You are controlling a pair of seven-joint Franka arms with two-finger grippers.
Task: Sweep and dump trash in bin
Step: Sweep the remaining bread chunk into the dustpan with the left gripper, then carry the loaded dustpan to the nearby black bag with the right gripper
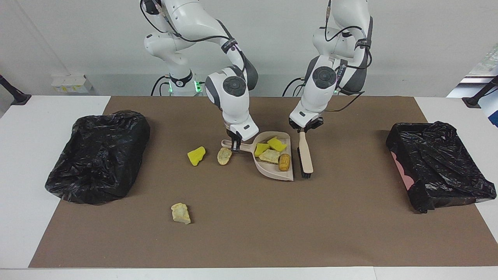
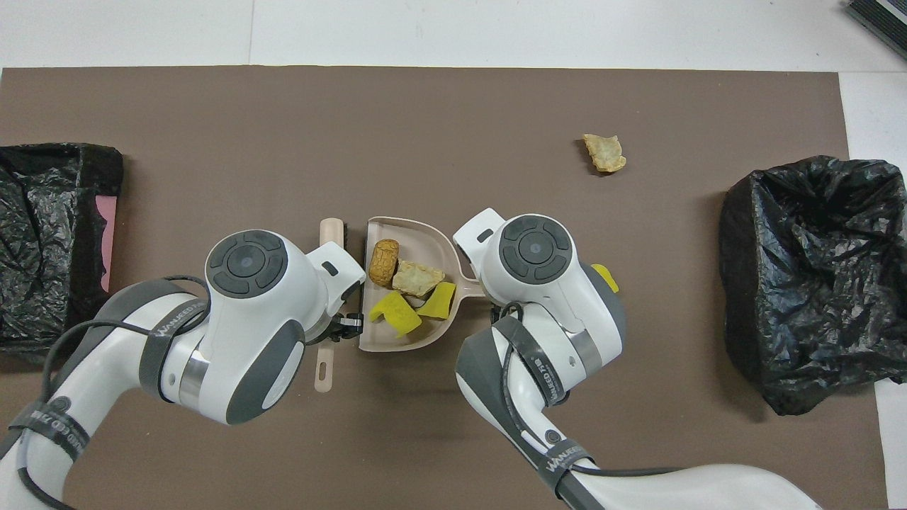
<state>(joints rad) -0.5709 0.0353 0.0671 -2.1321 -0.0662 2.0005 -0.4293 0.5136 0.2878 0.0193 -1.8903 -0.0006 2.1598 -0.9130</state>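
The beige dustpan (image 1: 272, 171) (image 2: 390, 338) lies mid-table and holds four pieces of trash: two yellow chunks (image 1: 277, 144), a cream piece (image 1: 269, 156) and an orange-brown lump (image 1: 284, 162). My right gripper (image 1: 235, 147) is shut on the dustpan's handle; in the overhead view its own wrist hides it. My left gripper (image 1: 302, 129) (image 2: 345, 327) is shut on the handle of the beige brush (image 1: 306, 155) (image 2: 330, 234), which lies along the pan's open edge. Loose trash sits toward the right arm's end: a yellow chunk (image 1: 196, 155), a cream piece (image 1: 224, 155), and another cream piece (image 1: 181, 213) (image 2: 604, 152) farther from the robots.
A bin lined with a black bag (image 1: 97, 155) (image 2: 815, 276) stands at the right arm's end of the brown mat. A second black-lined bin (image 1: 435, 163) (image 2: 49, 234) with a pink side stands at the left arm's end.
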